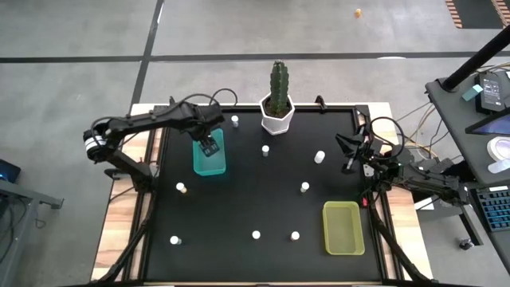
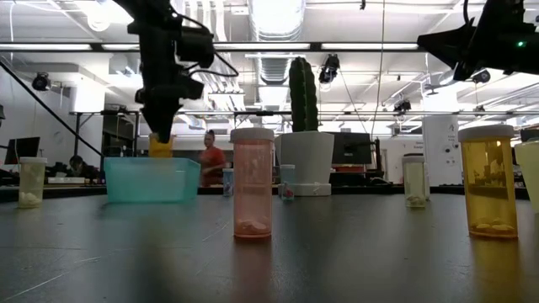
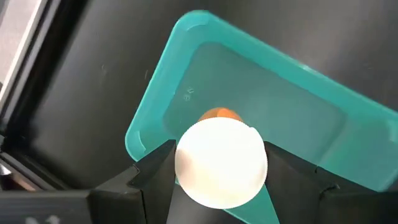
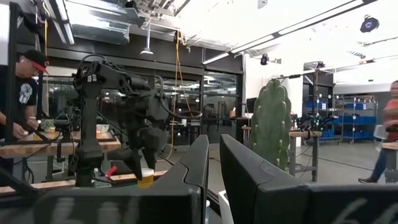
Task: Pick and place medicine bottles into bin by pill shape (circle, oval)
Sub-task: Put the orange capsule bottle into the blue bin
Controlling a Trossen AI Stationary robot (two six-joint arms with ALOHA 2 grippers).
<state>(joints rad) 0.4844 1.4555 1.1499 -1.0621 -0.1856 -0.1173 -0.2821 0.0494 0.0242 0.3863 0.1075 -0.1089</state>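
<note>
White-capped orange medicine bottle was upright over the teal bin, left gripper pinched its cap from both sides, right gripper pressed together, empty, at table's right edge.

Bright overhead strip lights, glare in low view; near bottle cap overexposed.

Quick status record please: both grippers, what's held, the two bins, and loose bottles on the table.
left gripper: over the teal bin, shut on a white-capped orange bottle
right gripper: shut, empty, waiting at the table's right edge
teal bin contents: none visible
yellow bin: looks empty
loose bottles: about nine on the black mat
cactus pot: far edge, untouched
</note>
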